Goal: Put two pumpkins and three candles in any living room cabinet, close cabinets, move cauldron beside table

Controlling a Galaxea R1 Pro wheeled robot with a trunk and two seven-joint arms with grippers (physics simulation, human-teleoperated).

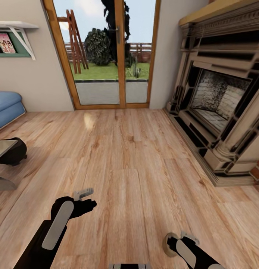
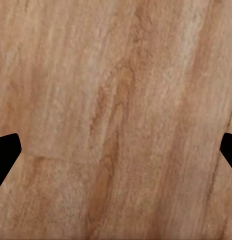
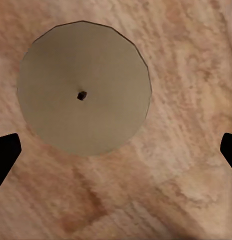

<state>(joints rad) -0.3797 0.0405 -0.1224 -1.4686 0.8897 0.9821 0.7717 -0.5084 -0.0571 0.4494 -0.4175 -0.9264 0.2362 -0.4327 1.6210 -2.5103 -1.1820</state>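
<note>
Lower right of the head view: right gripper (image 1: pixel 180 237) over the pale plank wooden floor (image 1: pixel 137 157), with a beige round flat-topped candle (image 1: pixel 168 245) just beside its tips. In the right wrist view, same candle (image 3: pixel 83 87) seen end-on, dark wick dot at centre, both black fingertips spread to the frame edges and clear of the wax; open wide, gripping nothing. Standing upright on the boards, not tipped.

Lower left: left gripper (image 1: pixel 84 197) spread just as wide, empty, bare floor beneath.

Left edge, mid-height: black round-bodied cauldron (image 1: pixel 12 151), by the look of it, tucked against a grey table top (image 1: pixel 0 147). Above that, a blue cushioned sofa (image 1: pixel 6 106). Top centre, a wood-framed glass door (image 1: pixel 107 56); right side, a cream and black stone fireplace (image 1: pixel 219 101). No dark-brown cabinet or pumpkins to report here.

Risks, as a judgement: candle off-centre between the fingers, so closing now likely to nudge or topple it rather than clamp it; smooth wax prone to slipping; too low a descent liable to jam the fingertips into the floor.
</note>
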